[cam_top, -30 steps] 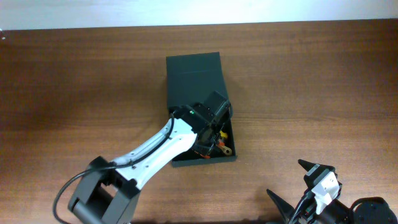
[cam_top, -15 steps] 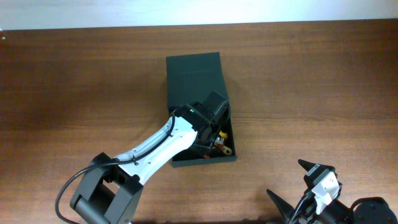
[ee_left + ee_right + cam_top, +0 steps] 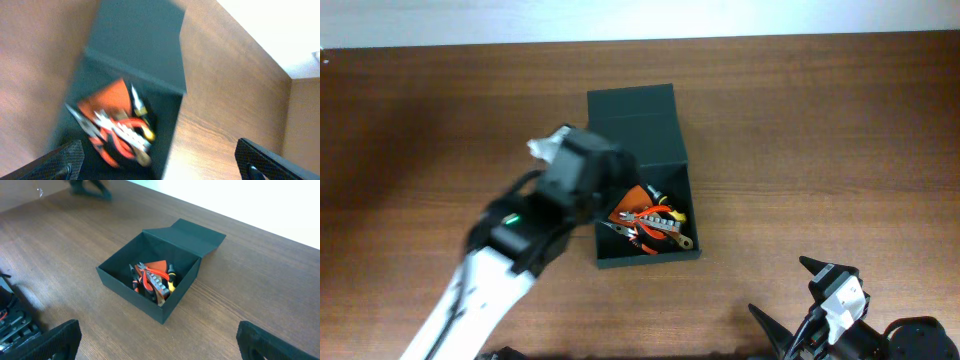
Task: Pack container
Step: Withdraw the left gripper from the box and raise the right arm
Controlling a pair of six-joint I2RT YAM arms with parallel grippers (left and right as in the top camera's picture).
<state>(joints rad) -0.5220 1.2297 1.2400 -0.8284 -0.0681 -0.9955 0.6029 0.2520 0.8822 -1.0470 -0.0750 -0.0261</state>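
On my screens the brown wood-grain counter (image 3: pixel 820 130) fills nearly everything, and the dark green, nearly black rectangular container (image 3: pixel 648 257) sits on it with its hinged flap lid (image 3: pixel 635 120) folded back and lying open on the side farthest from the right jaws. The white-and-black left arm (image 3: pixel 510 235) shows as a blur in the overhead view and overlaps the container's far-left corner. Through its wrist camera I look down at a slant into the open box, which lies ahead of the left jaws and between their two dark tips. Those tips sit in opposite lower corners of the picture, spread wide with nothing held. The right arm (image 3: pixel 835 300) is raised at the counter's edge, well apart from the container. Its jaws are likewise spread wide and empty, and the box lies well ahead of them, roughly centred between the tips. Inside the container is a jumble of hand tools: a flat orange-red piece (image 3: pixel 159 265), red-handled pliers (image 3: pixel 642 238) with silver metal parts, and a yellow-handled tool (image 3: pixel 171 275).
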